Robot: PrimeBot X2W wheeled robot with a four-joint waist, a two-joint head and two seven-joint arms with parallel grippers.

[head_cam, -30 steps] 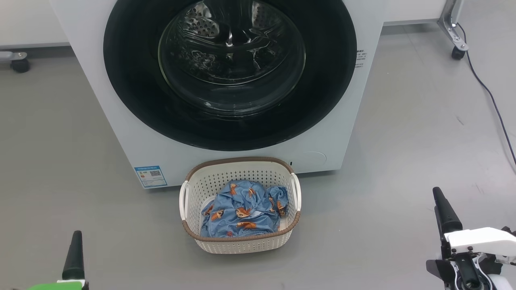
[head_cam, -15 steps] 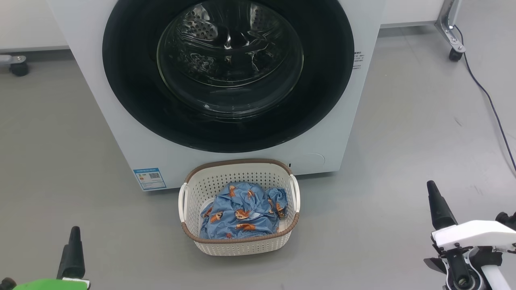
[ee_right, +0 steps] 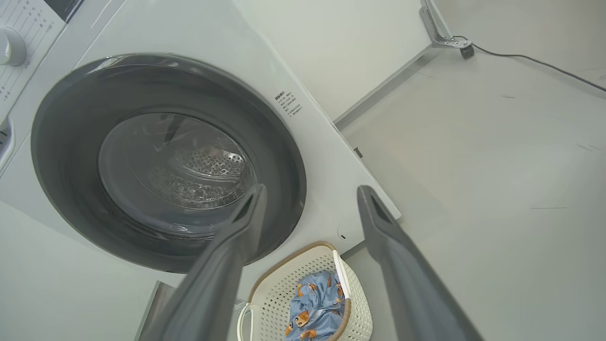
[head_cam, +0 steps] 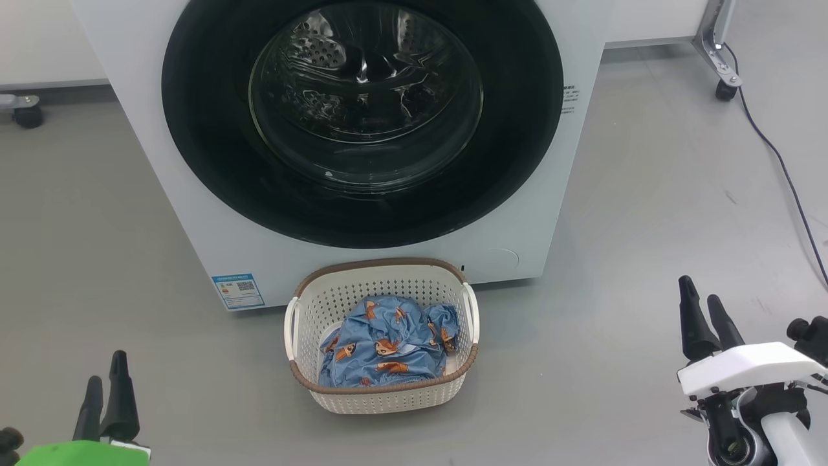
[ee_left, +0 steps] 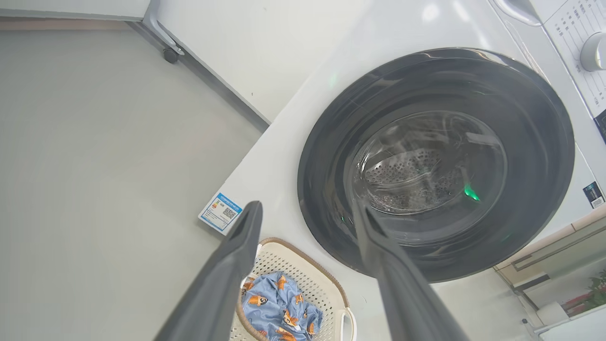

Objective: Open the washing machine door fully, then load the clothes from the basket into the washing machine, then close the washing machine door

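Note:
The white washing machine (head_cam: 187, 213) stands straight ahead. Its round black-rimmed door (head_cam: 365, 97) lies flat against the front, with the steel drum visible through the glass. On the floor against the washer sits the cream basket (head_cam: 381, 395), with the blue printed clothes (head_cam: 388, 343) bundled inside. My left gripper (head_cam: 107, 370) is at the lower left, open and holding nothing, well to the left of the basket. My right gripper (head_cam: 698, 291) is at the lower right, also open and holding nothing. In the left wrist view the left gripper (ee_left: 307, 206) frames the door (ee_left: 435, 161), and in the right wrist view the right gripper (ee_right: 312, 188) frames the door (ee_right: 165, 161) and the basket (ee_right: 284, 289).
A blue sticker (head_cam: 237, 290) marks the washer's lower left front. A dark cable (head_cam: 786, 168) runs across the grey floor at the right, near a metal leg with a caster (head_cam: 723, 90). Another caster (head_cam: 27, 116) stands at the far left.
Both grippers have risen in the head view, and each now shows two fingers instead of one. The camera has shifted slightly. The basket, clothes and door have not moved.

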